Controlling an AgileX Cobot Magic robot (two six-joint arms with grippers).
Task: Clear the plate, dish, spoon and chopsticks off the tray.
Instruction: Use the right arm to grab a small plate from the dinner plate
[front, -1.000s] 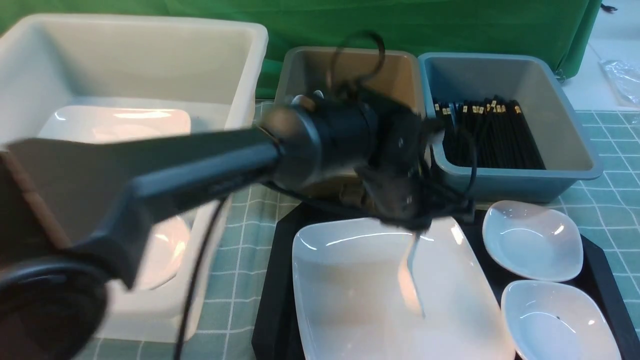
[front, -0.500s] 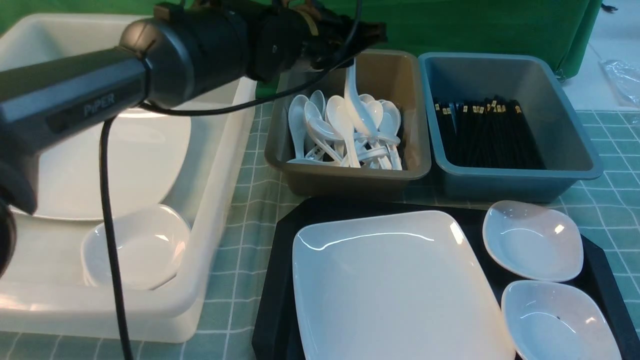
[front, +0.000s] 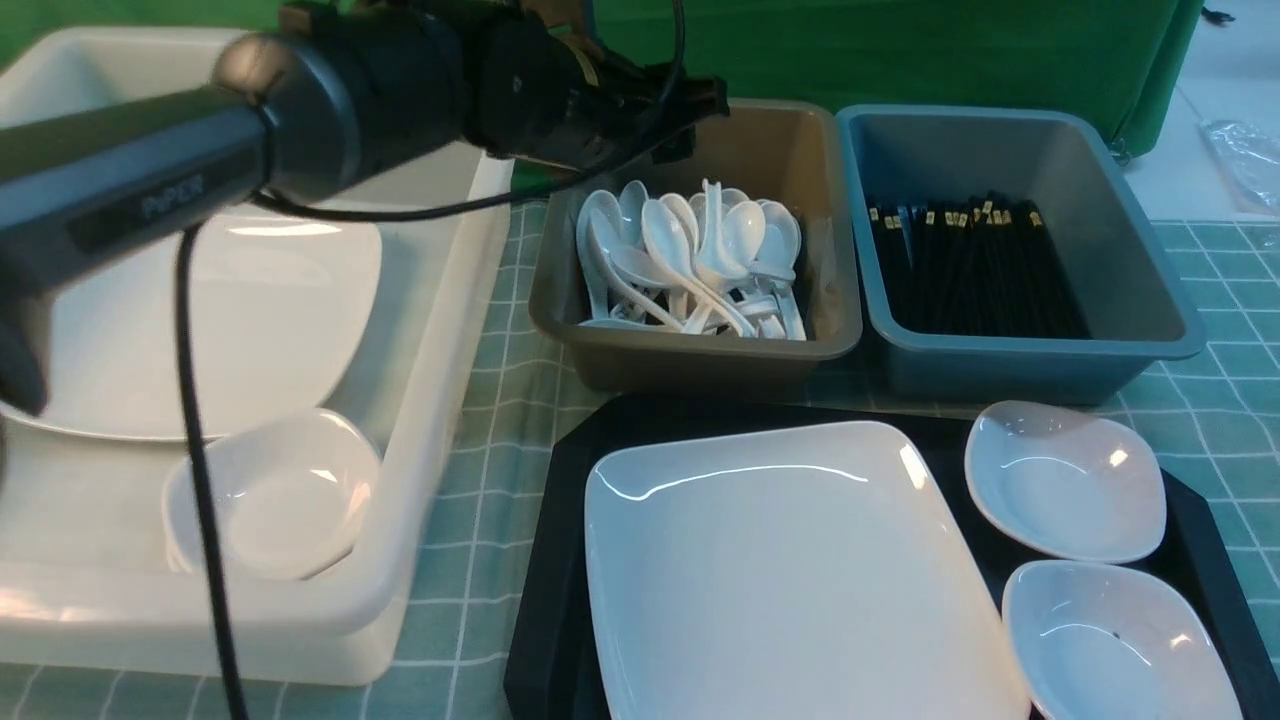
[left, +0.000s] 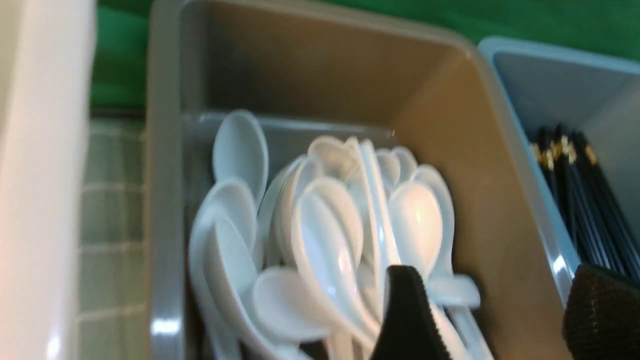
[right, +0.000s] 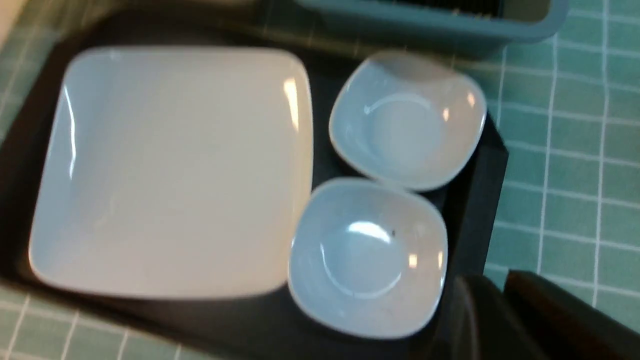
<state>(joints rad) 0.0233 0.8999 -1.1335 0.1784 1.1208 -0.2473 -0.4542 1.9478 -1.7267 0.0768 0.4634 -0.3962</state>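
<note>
Black left arm (front: 330, 110), grey PiPER lettering (front: 172, 197), thin black cable (front: 200, 480), left tool (left: 505, 320) with textured black pads (left: 600, 315)

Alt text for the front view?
The left gripper hangs above a grey tub of white spoons, next to a blue tub of chopsticks. Nearer, a black tray holds a large plate and two small dishes; a white bin sits left.
</note>
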